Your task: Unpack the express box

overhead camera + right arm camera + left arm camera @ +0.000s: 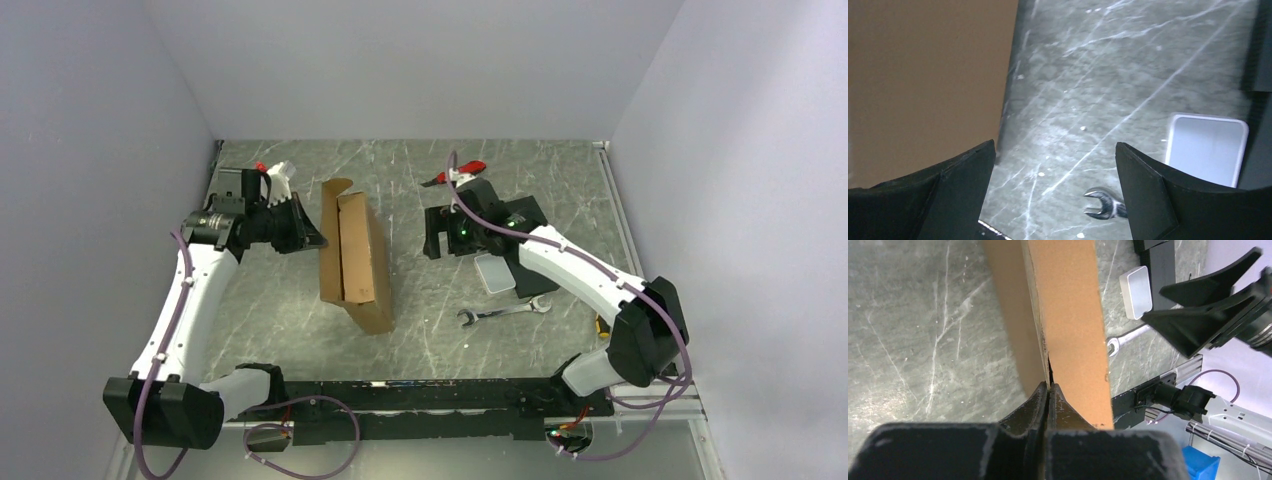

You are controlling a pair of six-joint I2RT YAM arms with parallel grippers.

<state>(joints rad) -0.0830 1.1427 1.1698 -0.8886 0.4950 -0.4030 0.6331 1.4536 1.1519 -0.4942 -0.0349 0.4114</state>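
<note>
The express box (356,262), a flat brown cardboard carton, stands on its edge mid-table with its lid flap (331,215) swung a little open to the left. My left gripper (310,238) is at the box's left side. In the left wrist view it (1049,388) is shut on the thin cardboard edge where the flap (1013,315) meets the box body (1068,315). My right gripper (433,238) is open and empty, hovering to the right of the box. In the right wrist view it (1055,146) is over bare table with the box's side (928,75) at the left.
A silver wrench (505,313) and a small white tray (493,272) lie right of the box. Black flat boxes (527,213) lie under the right arm. Red-handled pliers (458,173) lie at the back. A red thing (276,172) is back left. Walls close off three sides.
</note>
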